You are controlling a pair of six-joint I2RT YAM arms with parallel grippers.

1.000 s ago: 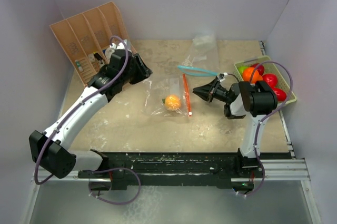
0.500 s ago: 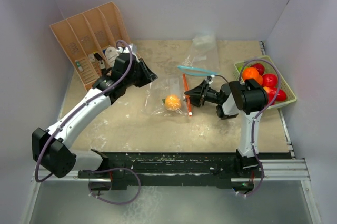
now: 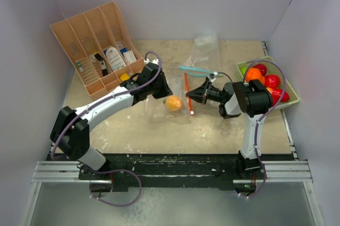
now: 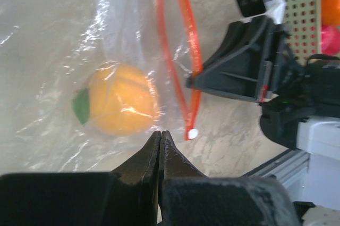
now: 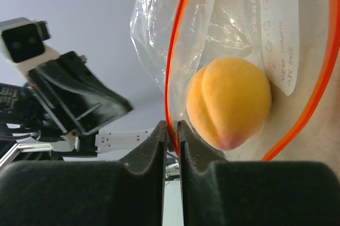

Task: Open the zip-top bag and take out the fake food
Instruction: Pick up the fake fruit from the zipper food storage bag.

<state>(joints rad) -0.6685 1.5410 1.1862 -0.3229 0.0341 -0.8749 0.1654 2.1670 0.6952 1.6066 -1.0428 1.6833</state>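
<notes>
Right jaws pinching bag (image 5: 159, 18) rim, label (image 5: 280, 50) illegible

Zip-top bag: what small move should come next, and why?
Probably lower the left gripper to the bag, to take hold of it by the orange fruit. It is shut on nothing, above the zip-top bag, the right gripper pinches the bag's open mouth, and the fruit lies inside.

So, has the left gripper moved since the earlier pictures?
Yes. The left gripper has gone away from the organizer, to the right and toward the near edge, up to the bag.
</notes>
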